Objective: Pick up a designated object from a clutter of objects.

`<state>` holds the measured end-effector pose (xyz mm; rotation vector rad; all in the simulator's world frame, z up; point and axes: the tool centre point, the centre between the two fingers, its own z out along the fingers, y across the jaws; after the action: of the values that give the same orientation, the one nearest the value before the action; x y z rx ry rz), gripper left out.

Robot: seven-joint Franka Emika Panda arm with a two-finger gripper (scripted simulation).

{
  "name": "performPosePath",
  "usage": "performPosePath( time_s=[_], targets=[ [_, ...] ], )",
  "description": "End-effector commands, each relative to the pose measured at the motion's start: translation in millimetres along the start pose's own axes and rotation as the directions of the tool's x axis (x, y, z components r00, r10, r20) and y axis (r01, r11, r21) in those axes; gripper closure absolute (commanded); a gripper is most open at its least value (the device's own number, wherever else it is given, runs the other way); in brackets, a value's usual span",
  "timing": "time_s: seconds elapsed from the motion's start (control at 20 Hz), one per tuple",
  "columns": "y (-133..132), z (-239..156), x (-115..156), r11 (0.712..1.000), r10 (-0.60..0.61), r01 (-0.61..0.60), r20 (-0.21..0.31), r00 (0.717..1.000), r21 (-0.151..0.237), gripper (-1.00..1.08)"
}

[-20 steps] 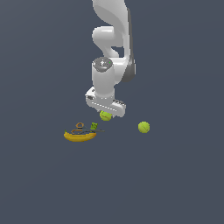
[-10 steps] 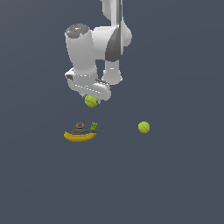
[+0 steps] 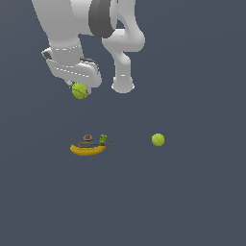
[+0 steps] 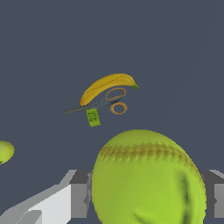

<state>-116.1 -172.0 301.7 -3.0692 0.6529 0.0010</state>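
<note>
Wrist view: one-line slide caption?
Gripper holds a softball above banana, scissors and green block.

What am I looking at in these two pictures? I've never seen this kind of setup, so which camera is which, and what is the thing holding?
This is a simulated white robot arm. The exterior view looks at the whole scene from off the arm; the wrist view comes from a camera mounted just above the hand, so it looks down past it. The hand is shut on a yellow-green softball, lifted well clear of the dark surface; that is the big ball filling the wrist view. Below lie a banana, a pair of scissors with brown handles, a small green block, and a tennis ball lying apart from them.
</note>
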Motion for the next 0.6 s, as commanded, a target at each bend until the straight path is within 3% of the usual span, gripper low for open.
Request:
performPosePath(
  time_s=[0.0,0.55],
  targets=[
    [18,-23,2,1.000,0.000,0.000,-0.001,1.000,-0.001,1.08],
    [67,-87,12,1.000,-0.001,0.001,-0.001,1.000,-0.003,1.08]
  ],
)
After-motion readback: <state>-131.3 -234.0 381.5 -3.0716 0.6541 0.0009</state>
